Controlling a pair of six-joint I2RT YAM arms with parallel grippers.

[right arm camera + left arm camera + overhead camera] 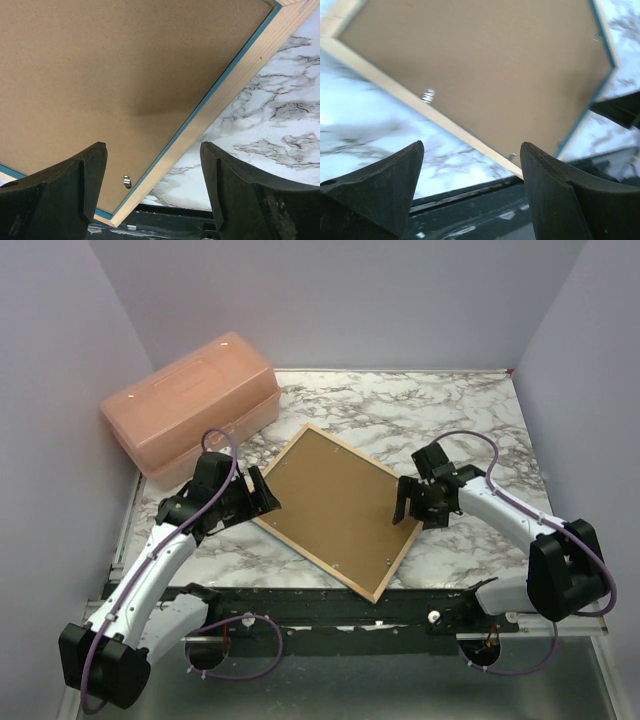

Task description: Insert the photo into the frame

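- The frame [313, 562] is laid face down on the worktop [450, 420], pale wood uppermost, with the brown backing board [335, 505] seated inside its rim.
- The photo is seen in none of the 3 views; whether it lies under the board cannot be told.
- The left pincer [266, 496] is spread wide and empty beside the frame's left corner. The right pincer [412, 508] is equally wide and empty above the right edge.
- Securing the board is judged to be the step in hand. The board should be pressed flat near the small metal tabs [126, 181] while the opposite rim is steadied, so that the frame is not slid.
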